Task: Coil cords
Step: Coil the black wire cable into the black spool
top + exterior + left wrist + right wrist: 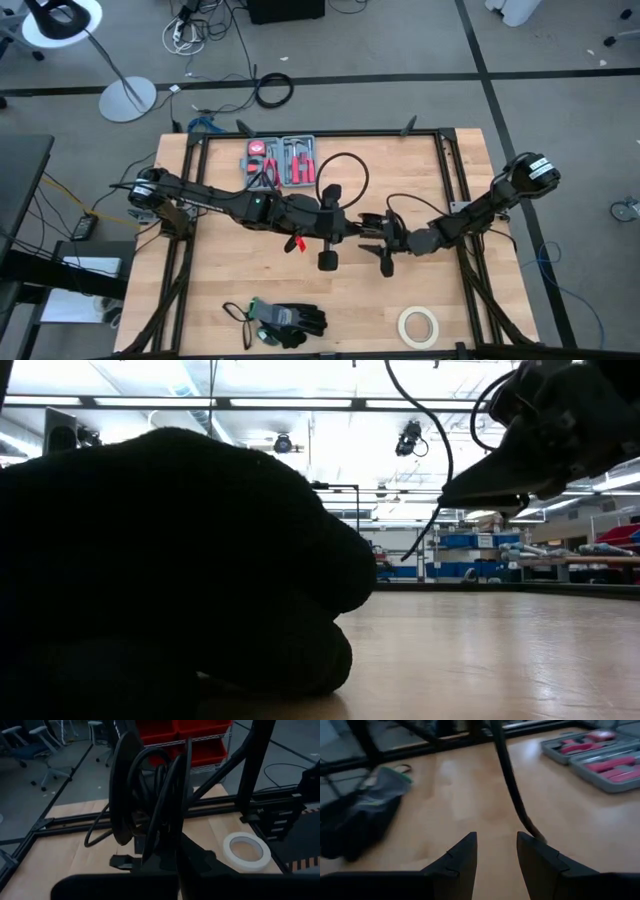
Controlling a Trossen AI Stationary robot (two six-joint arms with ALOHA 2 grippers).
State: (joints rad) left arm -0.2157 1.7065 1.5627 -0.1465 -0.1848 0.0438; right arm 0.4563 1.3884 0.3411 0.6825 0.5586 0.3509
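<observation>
The black cord shows in the left wrist view as a round coil (145, 795) wound between two dark discs, standing on edge right before my left gripper (160, 865), which is shut on it. From it a loose loop (345, 162) arcs over the table's middle. My left gripper (345, 228) and my right gripper (366, 238) face each other closely at mid-table. My right gripper (495, 836) is open, with nothing between its fingers. The cord's tail (512, 790) comes down and ends beside one fingertip (535, 845). My left gripper holds the coil at its lower edge (150, 854), coming at it level from the table's left. The gripper itself hides the place of contact. The coil stands upright on edge, clear of the table. My right gripper: whether the tail's end (539, 838) touches its finger, I cannot tell.
A grey case of pink-handled tools (282, 160) lies at the far middle. Black gloves (285, 320) lie at the near edge and fill the low view's left (170, 570). A white tape roll (419, 325) lies near right. Black frame rails (450, 180) border the table.
</observation>
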